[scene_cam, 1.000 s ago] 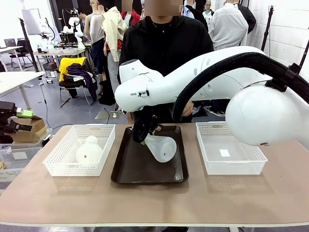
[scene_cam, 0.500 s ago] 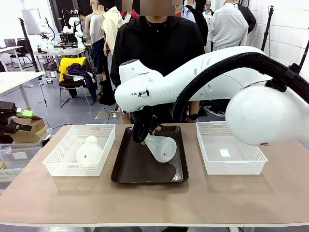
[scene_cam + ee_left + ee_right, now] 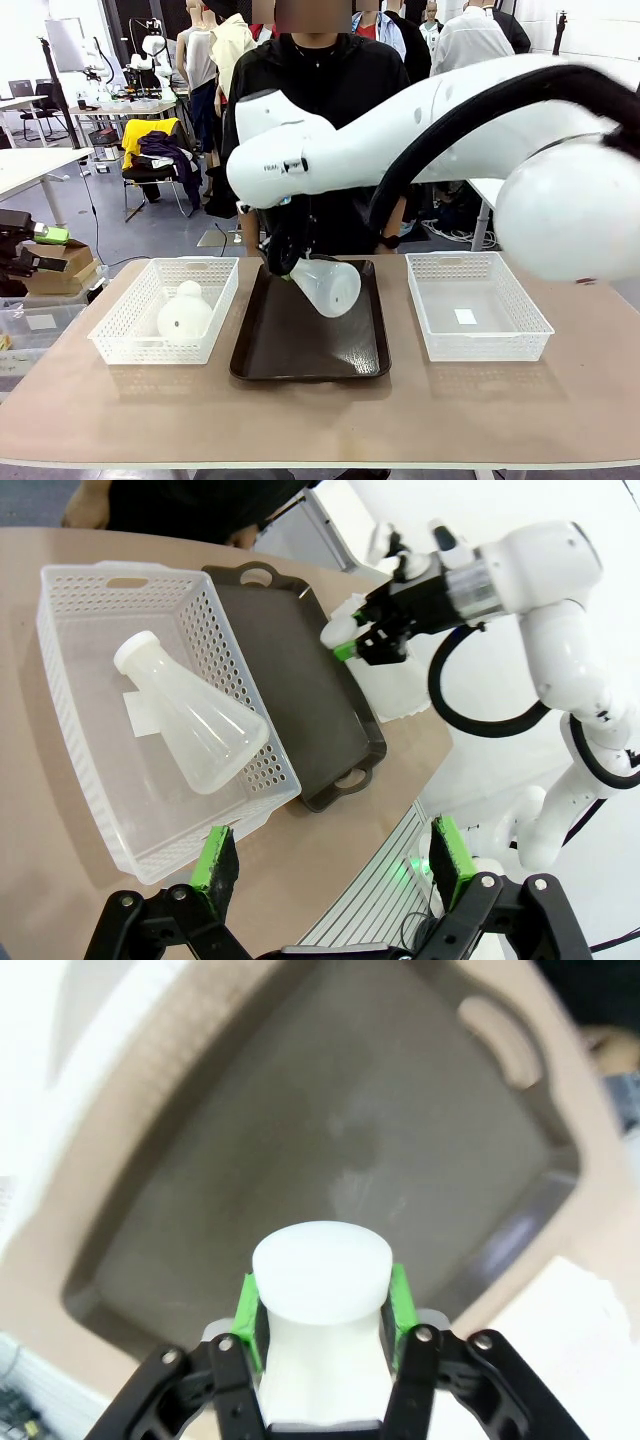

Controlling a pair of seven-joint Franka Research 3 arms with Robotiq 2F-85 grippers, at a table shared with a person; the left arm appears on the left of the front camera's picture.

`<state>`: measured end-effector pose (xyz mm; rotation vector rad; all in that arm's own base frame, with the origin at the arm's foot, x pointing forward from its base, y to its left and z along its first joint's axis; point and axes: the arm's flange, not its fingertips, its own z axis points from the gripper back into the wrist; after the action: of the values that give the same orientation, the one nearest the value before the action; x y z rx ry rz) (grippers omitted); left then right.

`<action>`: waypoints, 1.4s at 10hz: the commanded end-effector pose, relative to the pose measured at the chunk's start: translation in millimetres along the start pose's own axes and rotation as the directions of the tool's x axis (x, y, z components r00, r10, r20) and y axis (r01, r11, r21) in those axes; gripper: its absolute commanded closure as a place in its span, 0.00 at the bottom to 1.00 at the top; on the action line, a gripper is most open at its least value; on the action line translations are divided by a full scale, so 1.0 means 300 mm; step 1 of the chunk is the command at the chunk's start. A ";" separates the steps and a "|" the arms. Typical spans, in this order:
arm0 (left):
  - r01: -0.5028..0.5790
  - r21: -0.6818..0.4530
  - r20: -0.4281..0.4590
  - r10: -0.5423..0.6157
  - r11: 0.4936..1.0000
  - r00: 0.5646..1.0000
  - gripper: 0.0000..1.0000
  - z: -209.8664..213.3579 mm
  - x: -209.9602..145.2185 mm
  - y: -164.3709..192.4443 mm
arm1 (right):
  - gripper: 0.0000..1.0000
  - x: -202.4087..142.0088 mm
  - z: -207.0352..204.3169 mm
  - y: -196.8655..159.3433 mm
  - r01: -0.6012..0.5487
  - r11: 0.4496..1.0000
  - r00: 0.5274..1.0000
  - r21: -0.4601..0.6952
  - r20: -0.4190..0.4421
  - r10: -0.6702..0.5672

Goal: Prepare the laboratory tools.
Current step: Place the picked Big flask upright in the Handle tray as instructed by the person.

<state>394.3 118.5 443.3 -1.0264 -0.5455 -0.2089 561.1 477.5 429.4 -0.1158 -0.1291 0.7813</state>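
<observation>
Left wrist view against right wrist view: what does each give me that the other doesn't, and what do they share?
Left wrist view: the lying flask, on its side inside the white basket, and the open left gripper.
Right wrist view: a close look at the green pads clamped on either side of the held flask at its neck, with the mouth facing the camera.
Both: the right gripper shut on the held flask, and the dark tray beneath it.

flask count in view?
2. One flask lies in the left basket; the other flask is gripped by its neck in the right pincer, tilted over the tray. None seem hidden.
</observation>
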 end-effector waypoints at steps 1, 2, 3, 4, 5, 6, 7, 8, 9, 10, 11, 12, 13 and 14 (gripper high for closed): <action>0.012 -0.008 -0.001 -0.012 1.000 1.000 0.00 0.007 -0.004 0.000 | 1.00 -0.124 0.059 -0.040 -0.055 0.996 0.991 0.074 0.127 0.045; 0.012 -0.008 -0.001 -0.012 1.000 1.000 0.00 0.007 -0.004 0.000 | 1.00 -0.146 0.081 -0.067 -0.069 0.991 0.981 0.117 0.190 0.046; 0.012 -0.008 -0.001 -0.012 1.000 1.000 0.00 0.007 -0.004 0.000 | 1.00 -0.172 0.096 -0.095 -0.104 0.980 0.964 0.167 0.260 0.058; 0.012 -0.008 -0.001 -0.012 1.000 1.000 0.00 0.007 -0.004 0.000 | 1.00 -0.202 0.112 -0.114 -0.179 0.962 0.933 0.205 0.347 0.099; 0.012 -0.008 -0.001 -0.012 1.000 1.000 0.00 0.007 -0.004 0.000 | 1.00 -0.229 0.123 -0.136 -0.231 0.945 0.896 0.231 0.429 0.114; 0.012 -0.008 -0.001 -0.012 1.000 1.000 0.00 0.007 -0.004 0.000 | 1.00 -0.245 0.124 -0.157 -0.267 0.934 0.856 0.239 0.504 0.116; 0.012 -0.008 -0.001 -0.012 1.000 1.000 0.00 0.007 -0.004 0.000 | 1.00 -0.257 0.116 -0.166 -0.303 0.923 0.819 0.236 0.560 0.125; 0.012 -0.008 -0.001 -0.012 1.000 1.000 0.00 0.007 -0.004 0.000 | 1.00 -0.263 0.102 -0.170 -0.348 0.908 0.781 0.231 0.608 0.145; 0.012 -0.008 -0.001 -0.012 1.000 1.000 0.00 0.007 -0.004 0.000 | 1.00 -0.268 0.088 -0.178 -0.392 0.881 0.749 0.265 0.647 0.139; 0.012 -0.008 -0.001 -0.012 1.000 1.000 0.00 0.007 -0.004 0.000 | 1.00 -0.274 0.079 -0.182 -0.417 0.858 0.719 0.301 0.686 0.109; 0.012 -0.008 -0.001 -0.012 1.000 1.000 0.00 0.007 -0.004 0.000 | 1.00 -0.282 0.072 -0.190 -0.462 0.843 0.658 0.276 0.744 0.117; 0.012 -0.008 -0.001 -0.012 1.000 1.000 0.00 0.007 -0.004 0.000 | 1.00 -0.288 0.065 -0.197 -0.503 0.832 0.598 0.232 0.789 0.141; 0.012 -0.008 -0.001 -0.012 1.000 1.000 0.00 0.007 -0.004 0.000 | 1.00 -0.288 0.053 -0.208 -0.517 0.824 0.579 0.234 0.804 0.134; 0.012 -0.008 -0.001 -0.012 1.000 1.000 0.00 0.007 -0.004 0.000 | 1.00 -0.289 0.039 -0.229 -0.518 0.819 0.559 0.247 0.822 0.105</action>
<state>394.2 118.7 443.3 -1.0263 -0.5457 -0.2085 555.5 386.4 457.1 0.6701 -0.7481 1.1856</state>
